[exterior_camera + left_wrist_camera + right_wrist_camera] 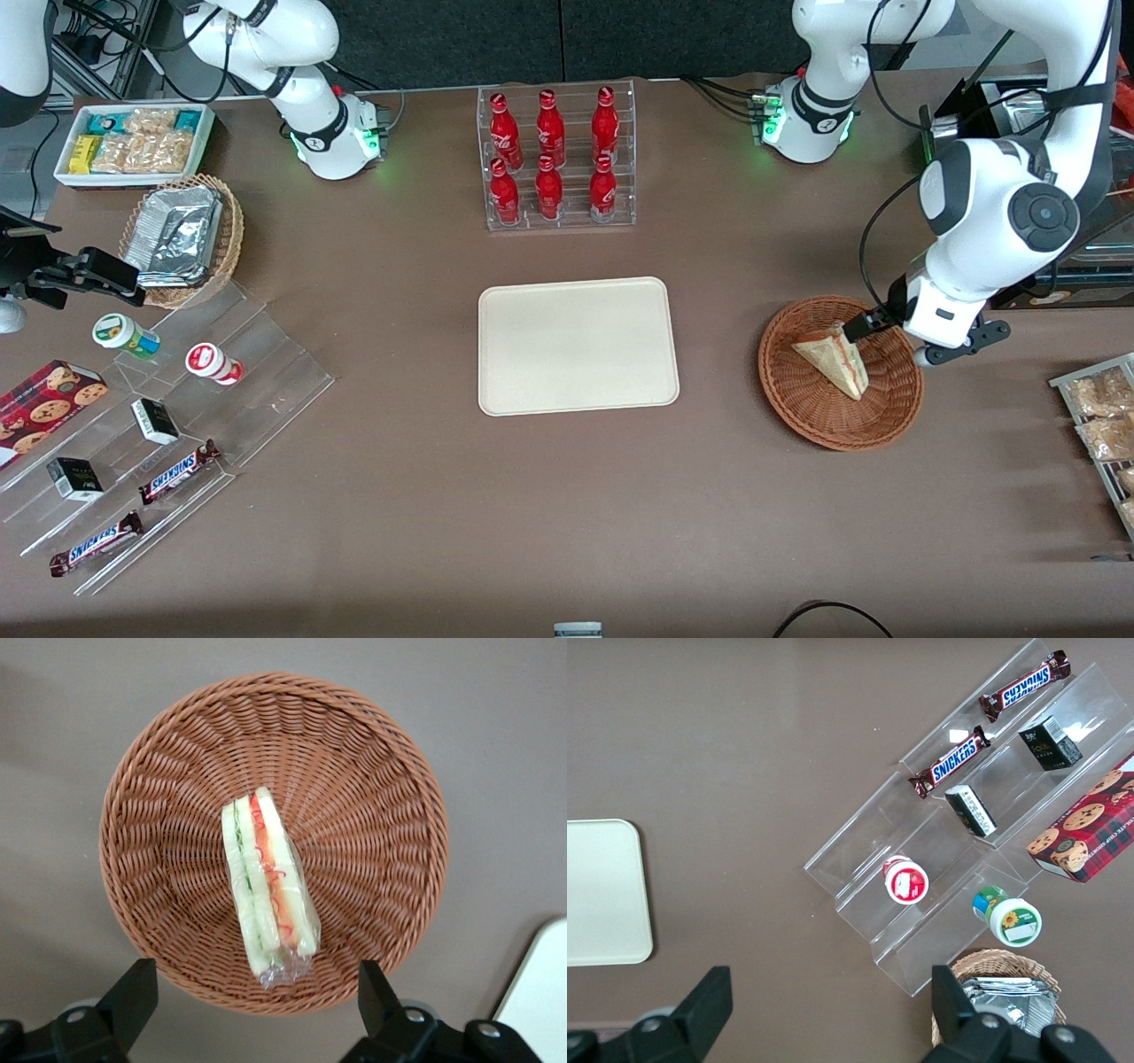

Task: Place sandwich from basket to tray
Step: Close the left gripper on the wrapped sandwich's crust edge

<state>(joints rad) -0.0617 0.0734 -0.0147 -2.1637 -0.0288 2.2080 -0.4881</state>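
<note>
Pale triangular bread sandwich (267, 888), red and green filling, film-wrapped, lies in round reddish-brown wicker basket (159, 780) near the surface's working-arm end. Tool (257, 997) hangs over it, fingers spread, empty. Likely light, soft, slippery: pinch the flat bread faces gently.

Gripper (252, 997) hanging over basket (802, 403), fingers (133, 992) spread wide above sandwich (837, 359). Only bare table (718, 478) between basket and tray (576, 346). Bottle rack (556, 159) farther from the front camera than tray, well apart. Snack packets (1099, 416) near basket, toward working arm's end.
</note>
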